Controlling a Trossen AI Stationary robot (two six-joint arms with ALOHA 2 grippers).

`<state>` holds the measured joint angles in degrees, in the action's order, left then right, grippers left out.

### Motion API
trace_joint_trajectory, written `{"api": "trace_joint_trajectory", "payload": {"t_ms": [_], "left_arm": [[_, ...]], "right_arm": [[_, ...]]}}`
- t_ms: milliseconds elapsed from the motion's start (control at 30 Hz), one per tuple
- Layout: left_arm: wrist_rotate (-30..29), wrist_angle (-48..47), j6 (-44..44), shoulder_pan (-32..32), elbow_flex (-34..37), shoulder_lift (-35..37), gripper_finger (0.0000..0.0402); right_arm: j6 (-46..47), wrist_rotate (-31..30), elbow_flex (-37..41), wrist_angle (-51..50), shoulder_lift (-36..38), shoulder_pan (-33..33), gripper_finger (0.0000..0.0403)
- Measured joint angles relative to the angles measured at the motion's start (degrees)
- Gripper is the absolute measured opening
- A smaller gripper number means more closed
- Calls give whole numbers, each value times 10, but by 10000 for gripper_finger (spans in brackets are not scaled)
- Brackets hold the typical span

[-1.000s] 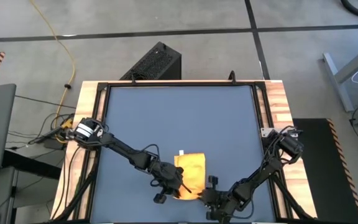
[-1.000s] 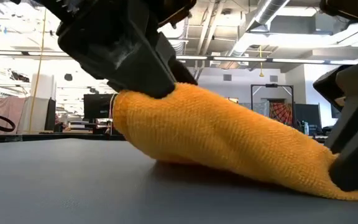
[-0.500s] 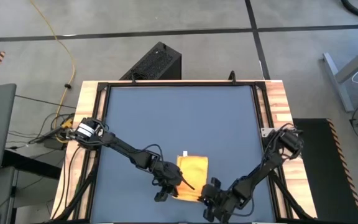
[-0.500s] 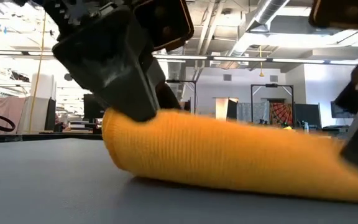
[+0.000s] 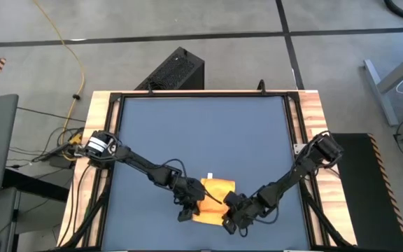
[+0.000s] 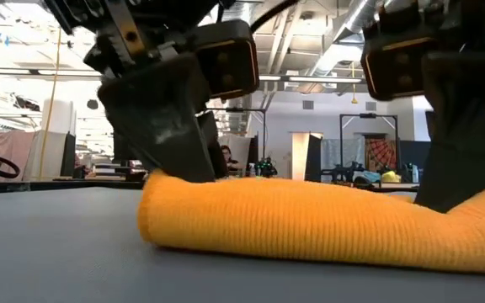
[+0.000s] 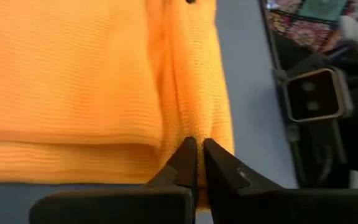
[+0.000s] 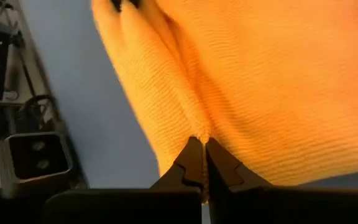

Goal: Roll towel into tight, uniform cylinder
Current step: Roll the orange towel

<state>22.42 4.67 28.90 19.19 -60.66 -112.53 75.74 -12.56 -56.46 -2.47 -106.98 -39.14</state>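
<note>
The yellow towel [image 5: 214,198] lies on the dark blue mat [image 5: 201,133] near its front edge, its near part folded over into a low roll [image 6: 310,225]. A small white tag [image 5: 209,175] shows at its far edge. My left gripper [image 5: 192,205] is shut on the roll's left end [image 7: 196,146]. My right gripper [image 5: 229,213] is shut on its right end [image 8: 201,143]. In the low view the left gripper [image 6: 175,156] stands on the towel's left and the right gripper [image 6: 453,181] on its right. My left gripper pinches a raised fold of the towel [image 7: 191,121] between its two fingertips, at the roll's left end. The fingers slant down from the table's left. The towel rests on the mat. My right gripper pinches a fold of the towel [image 8: 194,121] between its two fingertips, at the roll's right end. The fingers slant down from the table's right. The cloth dips under them [image 6: 445,210], and the towel rests on the mat.
The mat has bare room to the far side and to both sides of the towel. A black frame and wooden table edges [image 5: 310,119] run round the mat. A black box [image 5: 177,70] stands on the floor beyond the far edge.
My right gripper has gone up and toward the table's far left, onto the towel's right end, and has rolled about its own line. My left gripper has rolled and sunk a little. The towel, raised at its left end before, now lies as a low, level roll.
</note>
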Motion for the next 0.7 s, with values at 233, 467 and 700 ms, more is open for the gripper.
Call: {"api": "trace_joint_trajectory", "payload": {"t_ms": [233,467,700], "left_arm": [[-4,-16,-49,-37,1,0,40],[22,-58,-107,-62,2,20,54],[-2,-111,-206,-61,2,54,54]], "right_arm": [[24,8,15,-2,1,11,18],[36,9,32,0,1,18,18],[39,2,33,-12,1,29,18]]}}
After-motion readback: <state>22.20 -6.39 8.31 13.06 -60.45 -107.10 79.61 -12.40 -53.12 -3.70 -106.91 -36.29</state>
